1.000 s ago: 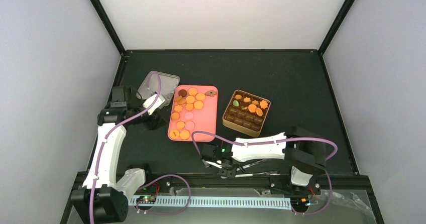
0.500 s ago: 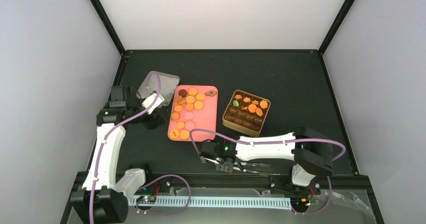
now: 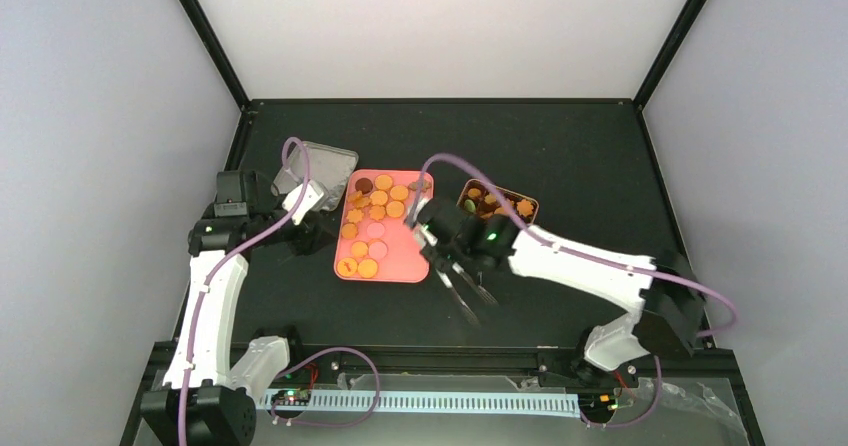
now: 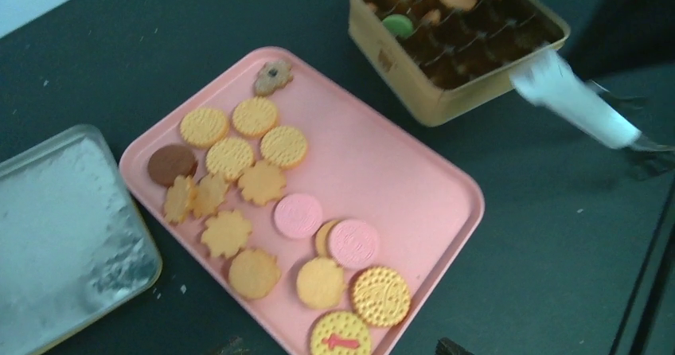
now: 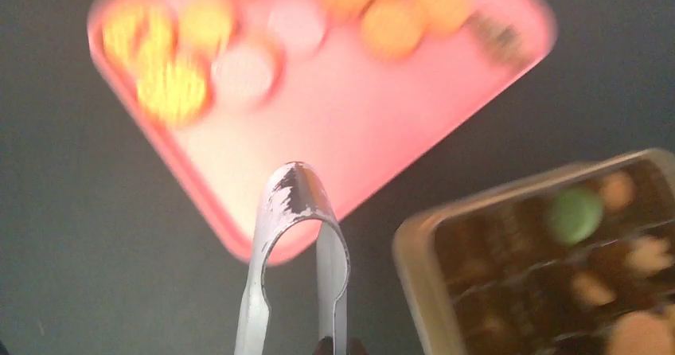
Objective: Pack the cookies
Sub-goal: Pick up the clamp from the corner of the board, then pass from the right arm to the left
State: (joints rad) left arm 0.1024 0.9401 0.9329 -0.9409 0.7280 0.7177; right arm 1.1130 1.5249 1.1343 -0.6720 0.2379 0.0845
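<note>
Several cookies, mostly orange with a few pink and one brown, lie on the left half of a pink tray. In the left wrist view the same cookies fill the tray below my left gripper, which is open and holds nothing. A gold tin with brown cups holds a few cookies. My right gripper hangs between tray and tin, shut on metal tongs. In the right wrist view the tongs' looped end hangs over the tray's corner.
A silvery tin lid lies left of the tray, close to the left arm. The gold tin stands just right of the tongs. Black table edges and grey walls enclose the area.
The right gripper shut on the tongs near the front edge. It then swung up and forward to between tray and tin. The left arm barely moved.
</note>
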